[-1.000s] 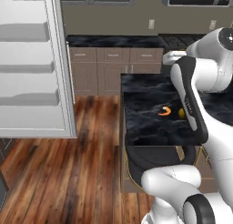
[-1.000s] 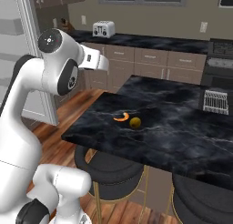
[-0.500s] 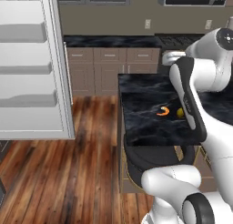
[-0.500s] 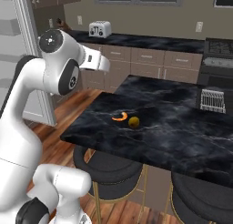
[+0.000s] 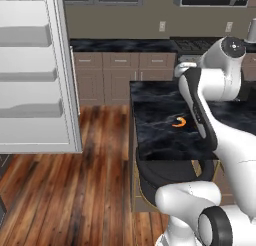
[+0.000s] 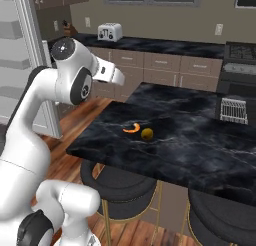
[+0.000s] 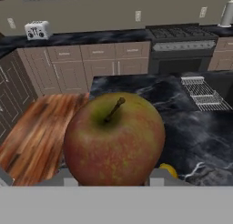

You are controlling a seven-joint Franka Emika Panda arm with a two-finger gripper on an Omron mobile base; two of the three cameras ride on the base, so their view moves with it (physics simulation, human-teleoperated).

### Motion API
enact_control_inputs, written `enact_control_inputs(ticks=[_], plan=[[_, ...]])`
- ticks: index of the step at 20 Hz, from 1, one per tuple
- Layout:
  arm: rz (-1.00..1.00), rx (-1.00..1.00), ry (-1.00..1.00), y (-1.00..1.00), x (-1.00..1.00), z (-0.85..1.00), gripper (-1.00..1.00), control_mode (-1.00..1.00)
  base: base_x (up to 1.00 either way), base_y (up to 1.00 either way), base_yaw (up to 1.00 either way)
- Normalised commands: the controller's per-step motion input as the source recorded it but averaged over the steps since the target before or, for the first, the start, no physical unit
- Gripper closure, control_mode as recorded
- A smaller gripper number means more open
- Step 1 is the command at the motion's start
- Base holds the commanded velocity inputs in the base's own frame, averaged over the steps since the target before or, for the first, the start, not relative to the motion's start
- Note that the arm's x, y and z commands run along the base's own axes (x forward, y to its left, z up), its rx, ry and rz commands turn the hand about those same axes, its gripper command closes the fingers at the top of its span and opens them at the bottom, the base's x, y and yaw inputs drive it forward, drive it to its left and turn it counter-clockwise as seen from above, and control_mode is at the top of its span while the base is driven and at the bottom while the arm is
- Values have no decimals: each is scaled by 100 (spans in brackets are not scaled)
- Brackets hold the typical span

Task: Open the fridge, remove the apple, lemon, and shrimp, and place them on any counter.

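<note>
The shrimp (image 6: 132,128) and lemon (image 6: 146,134) already lay on the worktop (image 6: 200,140); the end effector (image 7: 113,175) grasped the apple (image 7: 113,139), not yet placed.

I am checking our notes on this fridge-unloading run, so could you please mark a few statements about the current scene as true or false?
1. The apple is held in the gripper. True.
2. The shrimp lies on the wooden floor. False: it lies on the island counter.
3. The lemon sits beside the shrimp on the counter. True.
4. The fridge door is shut. False: it stands open, showing its white shelves.
5. A toaster stands on the wall counter. True.
</note>
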Motion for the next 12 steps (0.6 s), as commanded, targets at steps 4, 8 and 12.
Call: enact_control_inputs(ticks=[4, 8, 12], plan=[[0, 3, 4, -20, 40, -43, 100, -100, 0, 0, 0], [0, 5, 6, -26, 42, -41, 100, -100, 0, 0, 0], [0, 6, 2, -26, 44, -52, 100, -100, 0, 0, 0]])
